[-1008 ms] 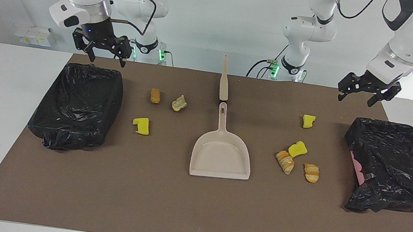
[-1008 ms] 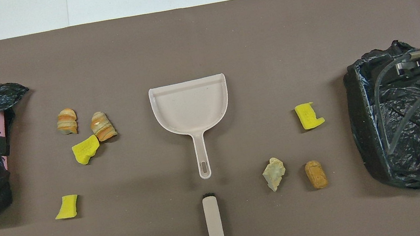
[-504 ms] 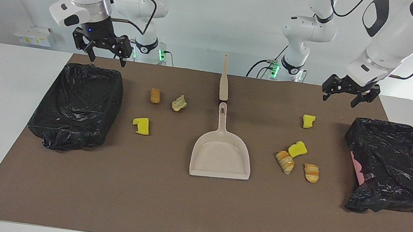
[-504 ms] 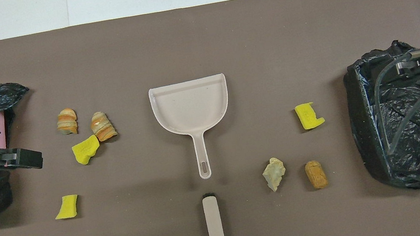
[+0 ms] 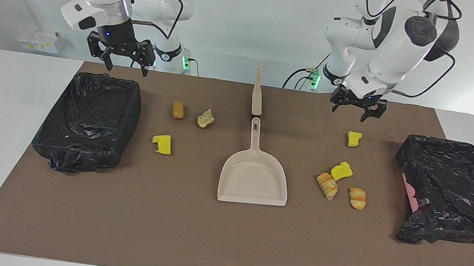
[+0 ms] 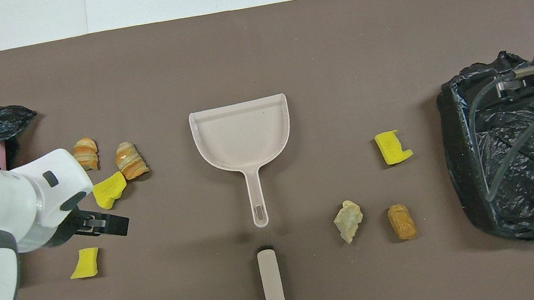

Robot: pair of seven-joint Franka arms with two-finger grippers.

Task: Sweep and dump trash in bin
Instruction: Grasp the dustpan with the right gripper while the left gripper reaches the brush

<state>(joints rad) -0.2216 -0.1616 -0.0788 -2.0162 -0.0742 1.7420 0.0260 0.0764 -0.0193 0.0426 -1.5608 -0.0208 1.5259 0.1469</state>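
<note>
A: What moved in the facing view?
B: The left gripper (image 5: 355,110) came from the bin (image 5: 454,189) toward the brush (image 5: 258,91), open and empty. The right gripper (image 5: 121,57) waited, open too.

A: And overhead?
B: The trash (image 6: 110,189) lay scattered either side of the dustpan (image 6: 242,135), probably for sweeping in.

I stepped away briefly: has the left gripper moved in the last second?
Yes. The left gripper has swung away from the black bin at its end of the table toward the brush, and now hangs open above a yellow sponge piece.
</note>
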